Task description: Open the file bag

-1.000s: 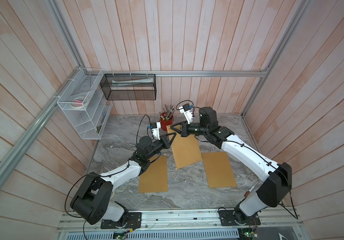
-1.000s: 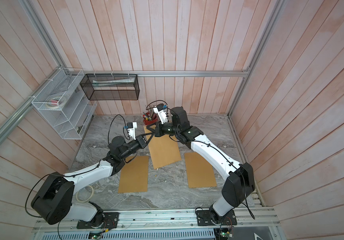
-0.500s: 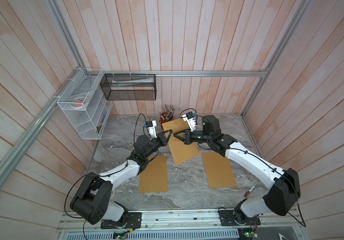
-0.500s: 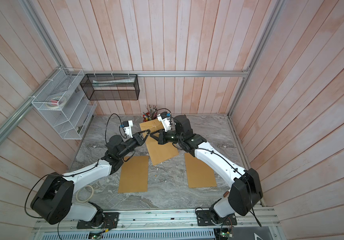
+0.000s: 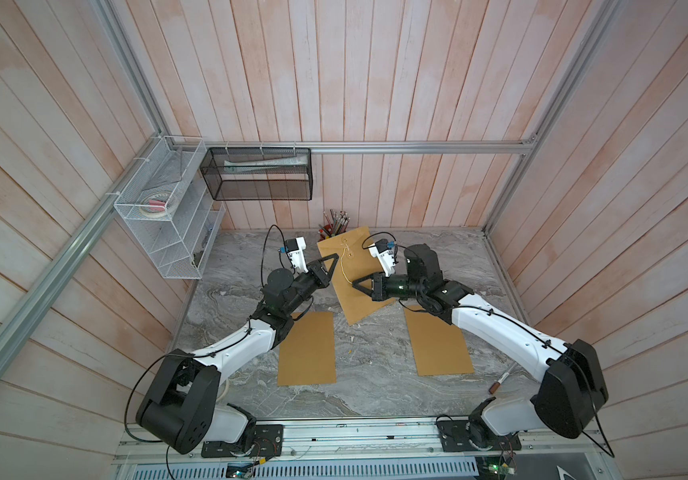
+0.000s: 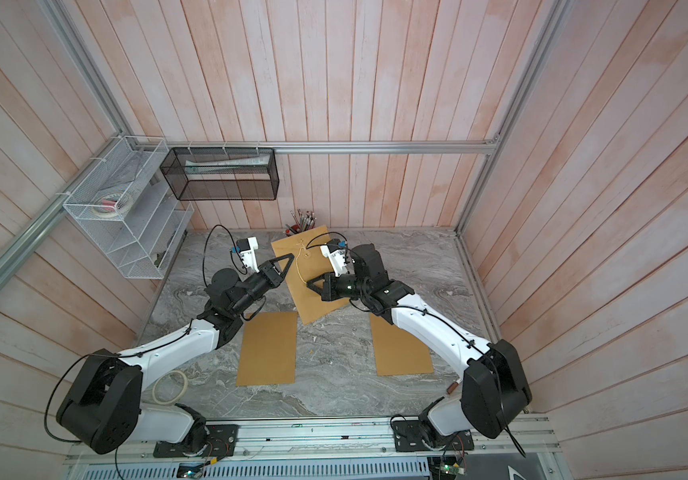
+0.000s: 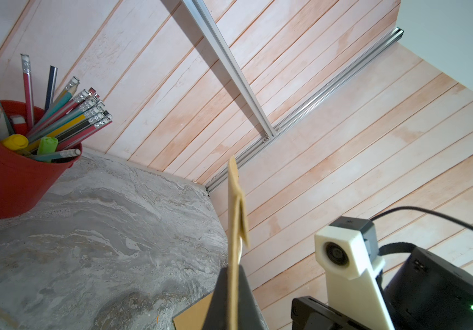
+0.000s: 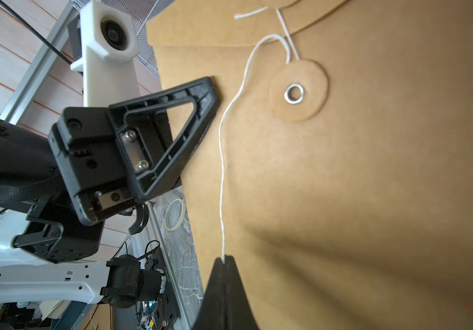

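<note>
We see file bag [image 5: 356, 245] lifted near tabletop [image 5: 375, 390] back edge, left gripper [image 5: 334, 259] pinching its side edge, right gripper [image 8: 223, 261] pinching string [image 8: 221, 171]. We'd swing string round button [image 8: 294, 93], light tension, left holding steady, no tearing.

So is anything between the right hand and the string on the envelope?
Nothing visible. The right hand is shut on the string itself, and the left hand pinches the edge of the envelope.
</note>
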Action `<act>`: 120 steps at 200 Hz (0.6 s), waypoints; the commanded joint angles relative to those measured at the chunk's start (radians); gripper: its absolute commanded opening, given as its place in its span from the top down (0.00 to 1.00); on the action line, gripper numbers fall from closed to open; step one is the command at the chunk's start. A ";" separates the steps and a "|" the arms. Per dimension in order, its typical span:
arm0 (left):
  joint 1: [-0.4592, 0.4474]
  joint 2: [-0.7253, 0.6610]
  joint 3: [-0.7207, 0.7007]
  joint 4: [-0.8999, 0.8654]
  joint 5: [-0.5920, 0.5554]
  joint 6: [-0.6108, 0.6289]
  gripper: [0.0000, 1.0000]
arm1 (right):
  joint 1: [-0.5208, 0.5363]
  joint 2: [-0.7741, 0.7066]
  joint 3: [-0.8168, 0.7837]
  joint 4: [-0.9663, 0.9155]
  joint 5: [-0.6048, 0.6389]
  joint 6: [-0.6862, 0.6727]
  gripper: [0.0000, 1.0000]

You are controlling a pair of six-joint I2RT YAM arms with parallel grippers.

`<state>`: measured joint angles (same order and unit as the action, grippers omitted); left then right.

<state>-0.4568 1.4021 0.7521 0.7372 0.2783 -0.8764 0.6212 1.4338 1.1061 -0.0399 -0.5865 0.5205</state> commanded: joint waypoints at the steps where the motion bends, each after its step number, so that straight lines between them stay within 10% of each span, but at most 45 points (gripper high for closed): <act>1: 0.009 -0.028 0.034 0.033 -0.013 0.012 1.00 | -0.014 -0.022 -0.023 0.023 0.010 0.009 1.00; 120: 0.021 -0.054 0.018 0.023 -0.022 0.020 1.00 | -0.093 -0.074 -0.125 0.003 0.011 0.009 1.00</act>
<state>-0.4431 1.3750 0.7521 0.7410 0.2703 -0.8757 0.5507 1.3884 1.0054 -0.0299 -0.5816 0.5251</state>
